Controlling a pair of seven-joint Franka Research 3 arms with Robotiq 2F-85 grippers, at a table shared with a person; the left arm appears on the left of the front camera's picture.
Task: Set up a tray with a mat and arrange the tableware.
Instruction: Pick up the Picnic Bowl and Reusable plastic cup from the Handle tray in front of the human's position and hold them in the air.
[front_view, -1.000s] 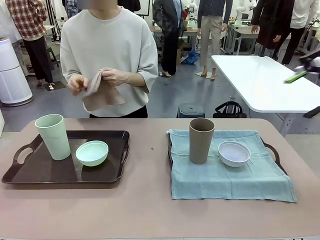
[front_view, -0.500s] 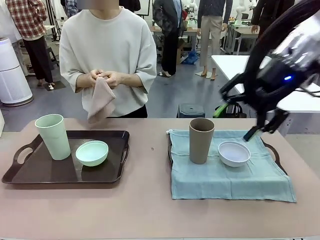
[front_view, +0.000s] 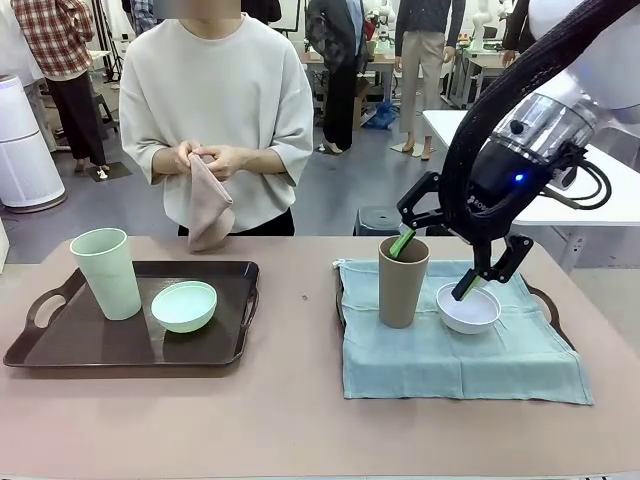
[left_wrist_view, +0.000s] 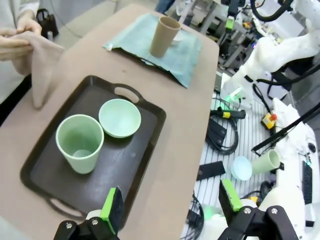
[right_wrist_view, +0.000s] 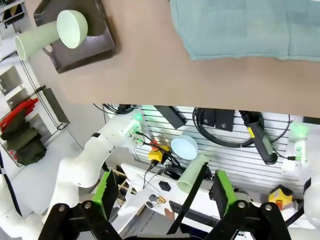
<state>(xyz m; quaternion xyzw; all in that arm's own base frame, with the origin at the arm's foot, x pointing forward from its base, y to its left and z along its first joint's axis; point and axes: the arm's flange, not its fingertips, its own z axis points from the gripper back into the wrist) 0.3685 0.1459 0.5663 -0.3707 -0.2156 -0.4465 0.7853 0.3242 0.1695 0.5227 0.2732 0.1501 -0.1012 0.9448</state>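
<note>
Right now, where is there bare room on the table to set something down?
Free: the table strip between the dark tray and the teal mat, and the mat's near half. Crowded: around the tan cup and white bowl, at the open right gripper.

Reaches in from the upper right with the right arm (front_view: 575, 45), wrist (front_view: 520, 150) bent down and leftward. Holds the right tool (front_view: 434, 264) low on the right side, green pads (front_view: 403, 243) wide apart, empty. Carries the left tool (left_wrist_view: 171, 202) high at the left, angled down, fingers (left_wrist_view: 112, 207) spread wide, empty.
</note>
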